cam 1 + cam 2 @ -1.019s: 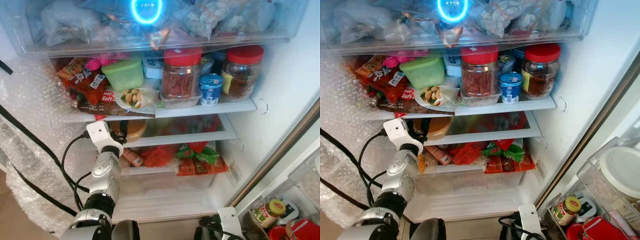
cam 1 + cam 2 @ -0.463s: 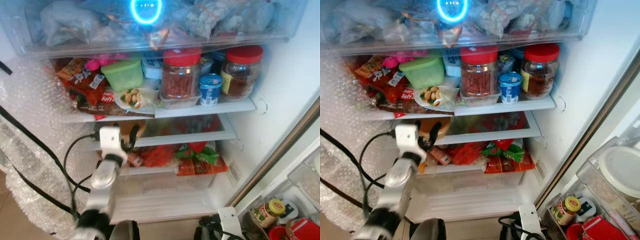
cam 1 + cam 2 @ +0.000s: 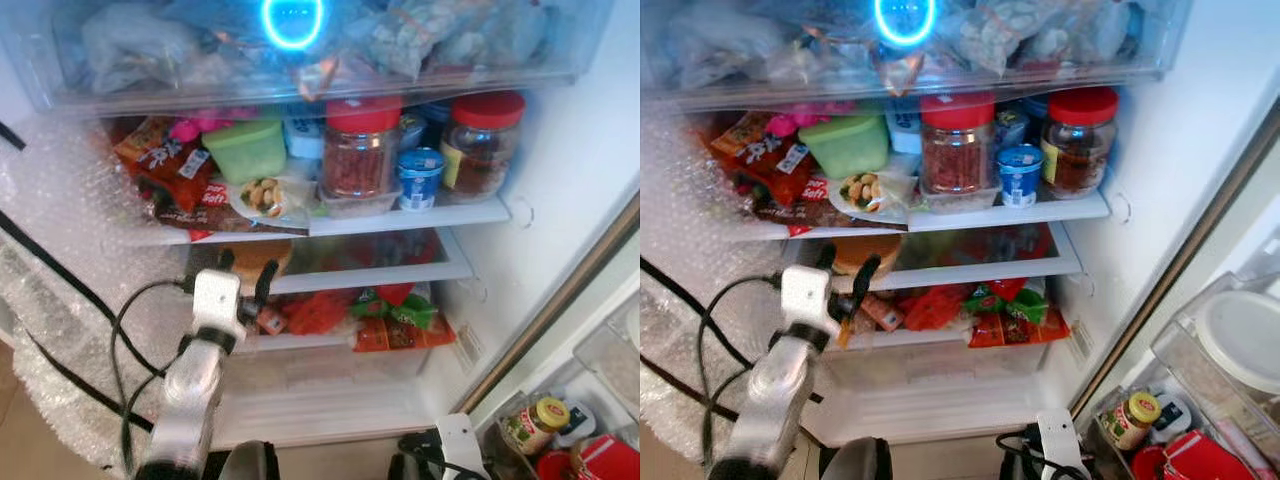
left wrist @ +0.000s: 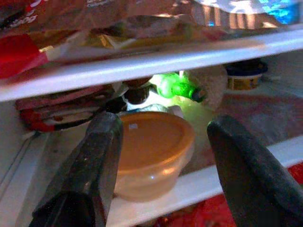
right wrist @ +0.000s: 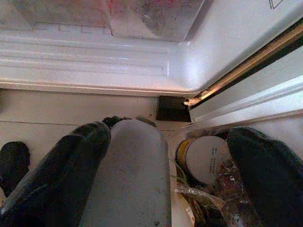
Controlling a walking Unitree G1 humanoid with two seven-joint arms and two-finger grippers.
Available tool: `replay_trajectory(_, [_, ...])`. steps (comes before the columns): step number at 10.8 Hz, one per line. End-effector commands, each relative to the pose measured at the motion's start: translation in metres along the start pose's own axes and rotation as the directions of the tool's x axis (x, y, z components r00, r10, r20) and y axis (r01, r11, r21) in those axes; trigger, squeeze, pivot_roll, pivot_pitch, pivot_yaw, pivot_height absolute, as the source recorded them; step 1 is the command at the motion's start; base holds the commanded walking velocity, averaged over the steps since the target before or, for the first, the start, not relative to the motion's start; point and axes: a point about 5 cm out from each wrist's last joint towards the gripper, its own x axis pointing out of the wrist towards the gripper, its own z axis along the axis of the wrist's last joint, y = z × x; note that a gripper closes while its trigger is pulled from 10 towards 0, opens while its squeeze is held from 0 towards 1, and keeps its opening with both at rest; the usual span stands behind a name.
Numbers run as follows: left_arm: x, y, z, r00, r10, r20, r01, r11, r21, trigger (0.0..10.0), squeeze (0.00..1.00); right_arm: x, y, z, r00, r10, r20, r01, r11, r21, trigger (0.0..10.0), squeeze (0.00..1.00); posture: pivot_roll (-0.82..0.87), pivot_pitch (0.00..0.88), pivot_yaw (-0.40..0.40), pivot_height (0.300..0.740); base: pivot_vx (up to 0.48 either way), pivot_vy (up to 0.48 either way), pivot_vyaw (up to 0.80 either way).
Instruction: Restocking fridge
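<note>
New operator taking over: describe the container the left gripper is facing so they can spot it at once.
In the open fridge, find the second glass shelf, below the jars. At its left end sits an orange lidded tub, directly ahead of the open left gripper. It is the only round, squat orange container; its neighbours are packets, a green item and a small dark-lidded tub.

My two head eyes look forward and down into the open fridge (image 3: 560,160), both seeing the same shelves. My left wrist camera sits close, facing the orange tub (image 4: 154,151). My right wrist camera points down at the fridge's bottom edge and the door bin.
</note>
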Motion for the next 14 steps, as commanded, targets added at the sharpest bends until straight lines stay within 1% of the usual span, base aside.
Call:
replay_trajectory(1, [-0.007,0.003,0.0,1.0,0.002,-0.022,-0.002,1.0,0.017,10.0,0.0,-0.001,-0.001,-0.007,1.0,-0.007,-0.024,0.007,1.0,0.002,10.0,0.0,0.0,0.0,0.029,0.629,0.0,0.0,0.0])
replay_trajectory(2, [-0.015,0.004,-0.003,0.999,0.006,-0.054,-0.005,1.0,0.021,10.0,0.0,-0.001,-0.001,-0.007,1.0,-0.008,-0.025,0.008,1.0,0.002,10.0,0.0,0.0,0.0,0.029,0.629,0.0,0.0,0.0])
replay_trajectory(4, [-0.034,0.01,-0.022,0.985,0.055,-0.165,-0.061,0.998,-0.033,10.0,0.0,-0.001,-0.001,-0.006,1.0,-0.009,-0.024,0.009,1.0,-0.003,10.0,0.0,0.0,0.0,0.027,0.629,0.0,0.0,0.0])
replay_trajectory(5, [-0.036,0.012,-0.026,0.979,0.054,-0.195,-0.062,0.998,-0.033,10.0,0.0,-0.001,-0.002,-0.006,1.0,-0.009,-0.025,0.009,1.0,-0.003,10.0,0.0,0.0,0.0,0.026,0.629,0.0,0.0,0.0])
replay_trajectory(6, [-0.036,0.013,-0.032,0.968,0.054,-0.244,-0.064,0.997,-0.033,10.0,0.0,-0.001,-0.002,-0.007,1.0,-0.008,-0.025,0.008,1.0,-0.005,10.0,0.0,0.0,0.0,0.026,0.629,0.0,0.0,0.0])
replay_trajectory(7, [-0.033,0.014,-0.034,0.965,0.061,-0.257,-0.075,0.996,-0.045,10.0,0.0,-0.001,-0.002,-0.007,1.0,-0.008,-0.025,0.008,1.0,-0.006,10.0,0.0,0.0,0.0,0.026,0.629,0.0,0.0,0.0])
replay_trajectory(8, [-0.023,0.012,-0.037,0.963,0.051,-0.265,-0.069,0.996,-0.058,10.0,0.0,-0.001,-0.002,-0.007,1.0,-0.009,-0.025,0.009,1.0,-0.006,10.0,0.0,0.0,0.0,0.025,0.629,0.0,0.0,0.0])
replay_trajectory(12, [-0.001,0.017,-0.04,0.961,0.052,-0.27,-0.072,0.995,-0.065,10.0,0.0,-0.002,-0.001,-0.007,1.0,-0.01,-0.024,0.01,1.0,-0.003,10.0,0.0,-0.02,0.0,0.032,0.629,0.0,0.0,0.0])
replay_trajectory(13, [0.006,0.018,-0.041,0.96,0.052,-0.277,-0.076,0.994,-0.078,10.0,0.0,-0.002,-0.001,-0.007,1.0,-0.014,-0.024,0.014,1.0,-0.001,10.0,0.0,-0.02,0.0,0.033,0.629,0.0,0.0,0.0])
replay_trajectory(14, [0.009,0.019,-0.044,0.957,0.057,-0.286,-0.087,0.992,-0.094,10.0,0.0,-0.002,-0.001,-0.007,1.0,-0.015,-0.023,0.015,1.0,0.0,10.0,0.0,-0.02,0.0,0.032,0.629,0.0,0.0,0.0])
